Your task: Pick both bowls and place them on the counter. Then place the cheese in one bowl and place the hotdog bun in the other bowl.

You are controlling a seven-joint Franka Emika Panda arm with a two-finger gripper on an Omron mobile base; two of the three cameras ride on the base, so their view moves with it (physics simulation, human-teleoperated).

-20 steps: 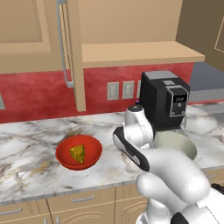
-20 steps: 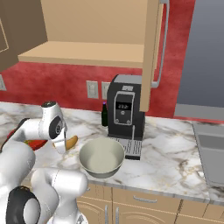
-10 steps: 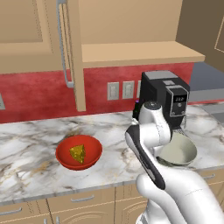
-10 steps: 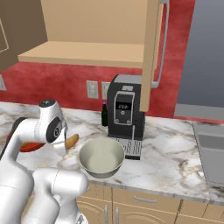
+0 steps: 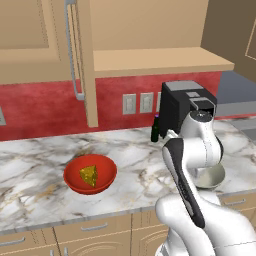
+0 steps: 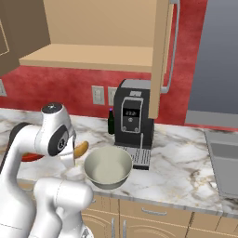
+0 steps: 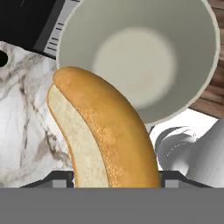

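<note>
The glossy red bowl [image 5: 90, 174] sits on the marble counter [image 5: 35, 165] with the yellow cheese [image 5: 89, 175] wedge inside it. The grey-green bowl [image 6: 108, 167] with a cream inside stands upright near the counter's front edge, in front of the coffee machine. It also appears as the bowl [image 5: 211, 175] partly hidden behind my arm, and from above as the bowl [image 7: 140, 52]. My gripper [image 6: 73, 155] is shut on the hotdog bun [image 6: 81, 148], held above the counter just left of that bowl's rim. In the hand view the hotdog bun [image 7: 105, 131] reaches over the bowl's edge.
A black coffee machine [image 6: 132, 118] stands against the red wall, with a dark bottle [image 6: 111, 122] at its left. A sink [image 6: 223, 160] lies at the counter's right end. Above hang a wooden shelf [image 5: 160, 60] and an open cabinet door [image 5: 82, 60].
My arm has swung right, away from the red bowl, carrying the bun up to the grey-green bowl's rim. Both bowls and the cheese have stayed put.
</note>
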